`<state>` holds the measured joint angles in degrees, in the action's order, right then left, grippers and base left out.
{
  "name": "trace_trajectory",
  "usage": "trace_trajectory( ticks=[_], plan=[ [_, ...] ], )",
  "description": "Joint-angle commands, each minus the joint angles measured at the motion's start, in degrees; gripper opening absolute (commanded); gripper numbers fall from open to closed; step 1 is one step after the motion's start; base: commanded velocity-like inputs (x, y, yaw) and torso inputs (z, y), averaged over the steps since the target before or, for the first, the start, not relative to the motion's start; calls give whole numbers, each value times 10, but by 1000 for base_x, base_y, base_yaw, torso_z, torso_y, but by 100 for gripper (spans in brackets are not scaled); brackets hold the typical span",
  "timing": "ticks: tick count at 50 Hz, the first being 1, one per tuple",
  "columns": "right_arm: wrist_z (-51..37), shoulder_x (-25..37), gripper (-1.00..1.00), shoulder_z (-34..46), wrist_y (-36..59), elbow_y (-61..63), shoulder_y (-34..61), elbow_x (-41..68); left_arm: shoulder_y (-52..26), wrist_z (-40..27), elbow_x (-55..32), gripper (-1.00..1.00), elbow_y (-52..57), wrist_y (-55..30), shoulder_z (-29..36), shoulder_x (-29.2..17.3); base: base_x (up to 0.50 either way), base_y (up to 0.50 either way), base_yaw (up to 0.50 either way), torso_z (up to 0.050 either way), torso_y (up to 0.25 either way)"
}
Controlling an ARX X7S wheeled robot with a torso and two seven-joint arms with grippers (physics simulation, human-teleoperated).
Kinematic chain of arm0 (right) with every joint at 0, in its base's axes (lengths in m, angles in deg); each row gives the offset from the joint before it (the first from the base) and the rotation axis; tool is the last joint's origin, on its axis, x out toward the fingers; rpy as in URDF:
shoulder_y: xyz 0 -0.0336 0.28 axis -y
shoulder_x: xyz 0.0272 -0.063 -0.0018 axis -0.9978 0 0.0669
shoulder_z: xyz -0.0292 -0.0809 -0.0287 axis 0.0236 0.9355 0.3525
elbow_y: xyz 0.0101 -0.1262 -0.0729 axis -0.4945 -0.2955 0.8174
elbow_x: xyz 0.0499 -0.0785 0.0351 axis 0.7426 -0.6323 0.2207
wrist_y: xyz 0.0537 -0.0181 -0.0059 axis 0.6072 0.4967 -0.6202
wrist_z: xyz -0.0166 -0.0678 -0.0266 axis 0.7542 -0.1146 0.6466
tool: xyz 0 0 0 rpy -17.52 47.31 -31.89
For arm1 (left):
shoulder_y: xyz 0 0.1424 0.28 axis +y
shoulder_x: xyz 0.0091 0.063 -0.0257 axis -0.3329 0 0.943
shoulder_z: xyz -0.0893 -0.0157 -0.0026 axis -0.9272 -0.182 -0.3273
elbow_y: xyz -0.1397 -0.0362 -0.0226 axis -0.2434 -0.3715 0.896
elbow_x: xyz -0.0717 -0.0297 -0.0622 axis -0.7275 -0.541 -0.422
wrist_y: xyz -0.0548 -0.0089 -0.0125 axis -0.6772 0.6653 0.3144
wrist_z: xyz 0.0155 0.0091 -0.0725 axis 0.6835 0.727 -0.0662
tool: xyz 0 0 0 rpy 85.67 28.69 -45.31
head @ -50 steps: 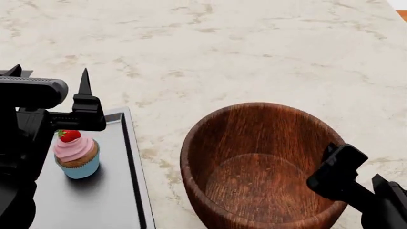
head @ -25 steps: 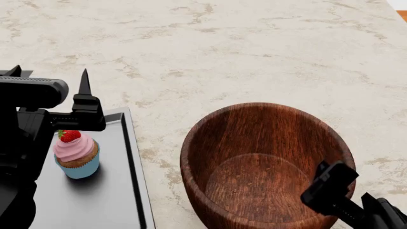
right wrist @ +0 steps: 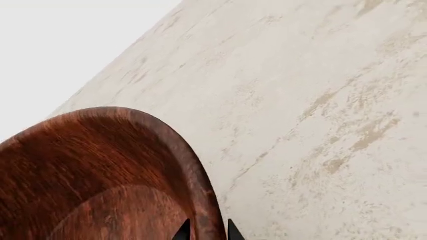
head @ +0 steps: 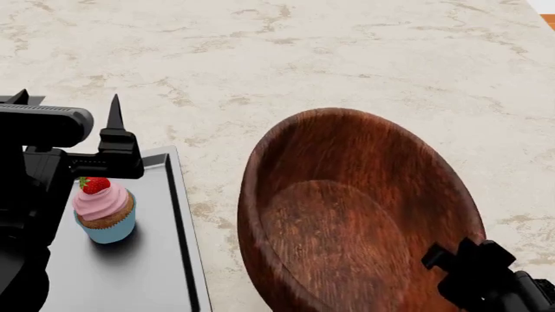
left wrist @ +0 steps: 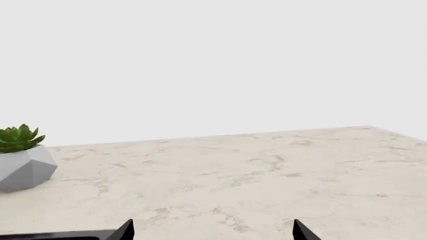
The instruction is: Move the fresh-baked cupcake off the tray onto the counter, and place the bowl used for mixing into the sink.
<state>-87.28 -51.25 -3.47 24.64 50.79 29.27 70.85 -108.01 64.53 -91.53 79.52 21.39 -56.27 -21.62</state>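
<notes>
The cupcake [head: 104, 211], pink frosting with a strawberry, stands on the grey tray [head: 147, 266] at the left. My left gripper [head: 67, 97] hangs open just beyond and above it, with only counter between its fingers [left wrist: 213, 232]. The big brown wooden bowl [head: 347, 214] is tilted steeply, its inside facing the head camera. My right gripper [head: 472, 260] is shut on its near right rim. In the right wrist view the fingertips straddle the bowl [right wrist: 100, 170] wall, at the right gripper [right wrist: 207, 232]. The sink is out of view.
Veined beige counter [head: 347, 65] stretches beyond the bowl and to the right of the tray. A succulent in a faceted grey pot [left wrist: 20, 160] stands far off on the counter [left wrist: 267, 175]. An orange strip [head: 548, 19] marks the far right corner.
The bowl has tipped from sitting flat to steeply tilted, gripped at its near right rim. The right gripper slid lower toward the near right corner. Left arm and cupcake are unmoved.
</notes>
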Motion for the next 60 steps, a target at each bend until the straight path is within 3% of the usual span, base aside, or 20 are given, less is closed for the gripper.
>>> trace_trajectory(
  ticks=[1, 6, 13, 18, 25, 28, 29, 32, 34, 40, 44, 60],
  plan=[
    [-113, 57, -100, 3, -15, 37, 77, 115, 1, -4, -4, 100, 2, 2, 0, -2, 0, 0, 0, 0, 0],
    [-178, 106, -100, 33, -33, 35, 152, 166, 1, -4, -6, 100, 1, 5, 0, -2, 0, 0, 0, 0, 0],
    [-161, 136, -100, 69, -24, 38, 229, 111, -1, -3, -8, 100, -5, 6, 3, -3, 0, 0, 0, 0, 0],
    [-143, 134, -100, 73, -27, 33, 235, 90, -18, 17, -36, 100, -7, -43, 4, -7, 0, 0, 0, 0, 0],
    [-93, 126, -100, 80, -34, 24, 227, 39, -94, -19, -144, 100, 191, -340, -70, -15, 0, 0, 0, 0, 0],
    [-64, 120, -100, 76, -42, 19, 213, 14, -163, -37, -201, 100, 267, -511, -137, 3, 0, 0, 0, 0, 3],
    [-60, 120, -100, 77, -43, 19, 212, 9, -172, -72, -250, 100, 264, -517, -145, -8, 0, 0, 0, 0, 0],
    [-55, 118, -100, 77, -46, 19, 208, 6, -223, -322, -508, 100, 196, -517, -156, -78, 0, 0, 0, 0, 0],
    [-48, 117, -100, 74, -49, 19, 201, 2, -239, -403, -675, 100, 161, -515, -144, -94, 0, 0, 0, 0, 0],
    [-46, 116, -100, 69, -55, 22, 192, 3, -250, -545, -812, 100, 62, -500, -98, -124, 0, 0, 0, 0, 0],
    [-47, 116, -100, 71, -56, 22, 193, 4, -250, -591, -909, 100, 7, -478, -67, -133, 0, 0, 0, 0, 0],
    [-49, 123, -100, 68, -60, 23, 183, 13, -200, -535, -859, 100, -58, -442, -55, -140, 0, 0, 0, 0, 0]
  ],
)
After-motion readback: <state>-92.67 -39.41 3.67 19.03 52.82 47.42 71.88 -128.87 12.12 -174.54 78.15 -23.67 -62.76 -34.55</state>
